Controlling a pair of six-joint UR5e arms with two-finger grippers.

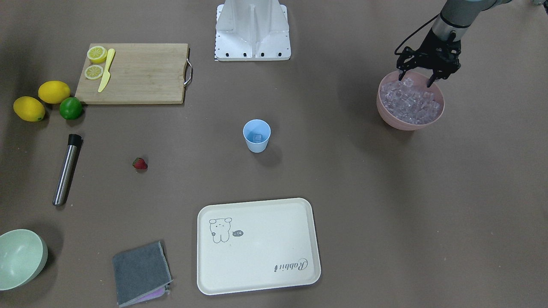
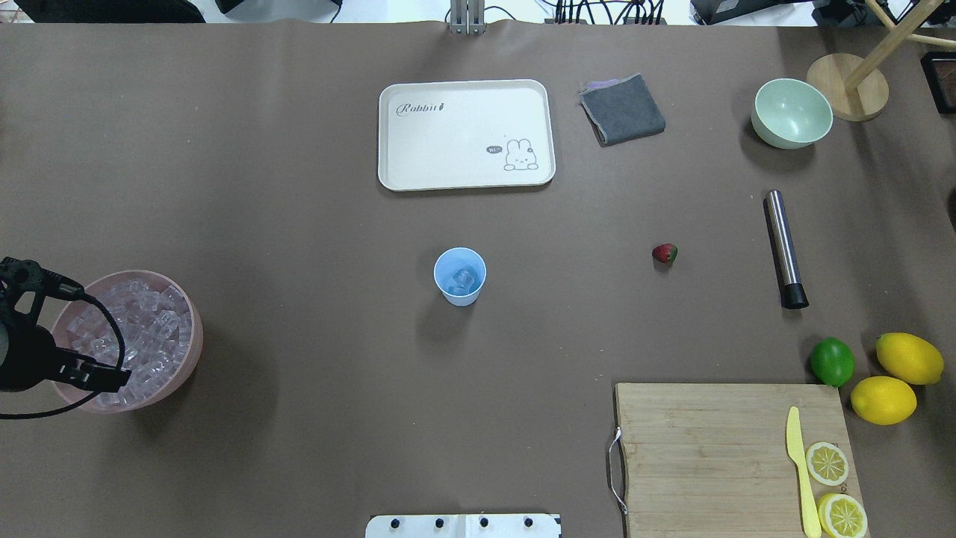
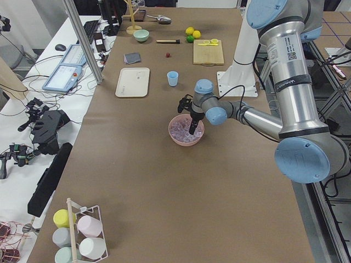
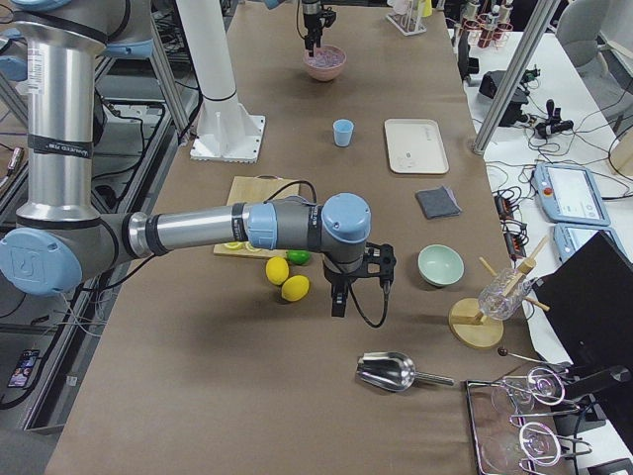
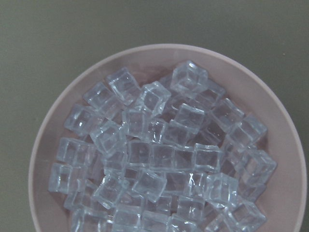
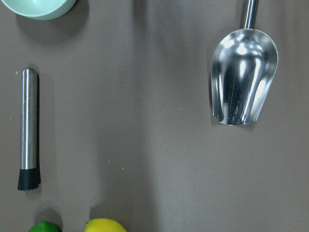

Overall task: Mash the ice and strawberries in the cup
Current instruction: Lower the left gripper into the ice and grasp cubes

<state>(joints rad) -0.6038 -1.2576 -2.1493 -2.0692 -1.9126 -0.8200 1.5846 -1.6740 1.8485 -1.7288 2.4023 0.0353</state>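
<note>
The left pincer hangs over the pink bowl, on the side nearer the robot. Its two fingers are spread wide with their tips a little above the heap of ice, pinching nothing. The cup stands upright in the middle of the worktop, well apart from the bowl, with at least one cube in its bottom. The strawberry lies on the worktop farther over, between the cup and the steel pestle. The step in hand looks to be fetching another cube. To do it well, choose one that sits proud of the heap, such as the raised cube in the left wrist view, not one wedged among its neighbours. Bring the fingers down on either side of its flat faces, clear of the rim, and close gently, since smooth cubes are likely to squirt out. Lift straight up, then let go low over the cup's mouth so the light cup is not knocked. The right pincer shows only in a side view, but it is spread wide.
</note>
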